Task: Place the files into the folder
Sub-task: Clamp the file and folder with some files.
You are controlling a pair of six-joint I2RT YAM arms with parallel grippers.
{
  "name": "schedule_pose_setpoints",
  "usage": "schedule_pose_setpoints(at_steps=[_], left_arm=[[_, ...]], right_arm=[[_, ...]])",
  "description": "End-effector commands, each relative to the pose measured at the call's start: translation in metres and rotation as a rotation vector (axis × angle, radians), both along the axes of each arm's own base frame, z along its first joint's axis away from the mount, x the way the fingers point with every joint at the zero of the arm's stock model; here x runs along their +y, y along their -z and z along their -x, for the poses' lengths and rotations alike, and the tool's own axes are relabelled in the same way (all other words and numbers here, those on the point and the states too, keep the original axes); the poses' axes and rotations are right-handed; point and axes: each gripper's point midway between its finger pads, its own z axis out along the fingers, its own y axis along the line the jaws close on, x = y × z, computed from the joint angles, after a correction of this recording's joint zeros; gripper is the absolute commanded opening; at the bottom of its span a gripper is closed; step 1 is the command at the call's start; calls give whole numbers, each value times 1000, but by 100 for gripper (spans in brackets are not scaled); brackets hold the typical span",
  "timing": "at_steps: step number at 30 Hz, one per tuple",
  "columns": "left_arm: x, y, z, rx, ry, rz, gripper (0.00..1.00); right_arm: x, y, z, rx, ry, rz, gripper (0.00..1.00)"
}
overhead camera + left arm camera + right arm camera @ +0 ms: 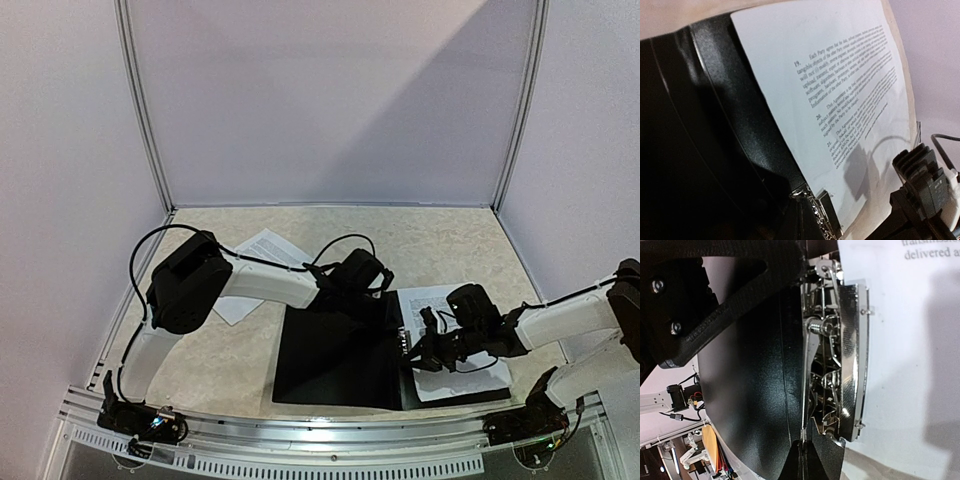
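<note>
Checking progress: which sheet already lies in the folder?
The right sheet, beside the clip; the left sheet lies on the table.

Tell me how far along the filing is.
Done: the folder lies open with one sheet on its right half. In hand: the right end effector is shut at the metal clip, and the left end effector is shut near the folder's far edge. Left: loose sheets lying left of the folder, then clamping and closing.

A robot test booth: white panel walls [330,100]; aluminium rail [300,440]; speckled tabletop [440,240].
</note>
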Motion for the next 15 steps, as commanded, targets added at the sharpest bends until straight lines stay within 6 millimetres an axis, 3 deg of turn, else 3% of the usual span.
schedule_pose_setpoints(at_steps=[1,15], left_arm=[[38,59,4,60,-14,-164,0],[51,78,4,52,-24,-220,0]], right_arm=[[-65,58,57,214,4,315,0],[-80,66,62,238,-31,432,0]])
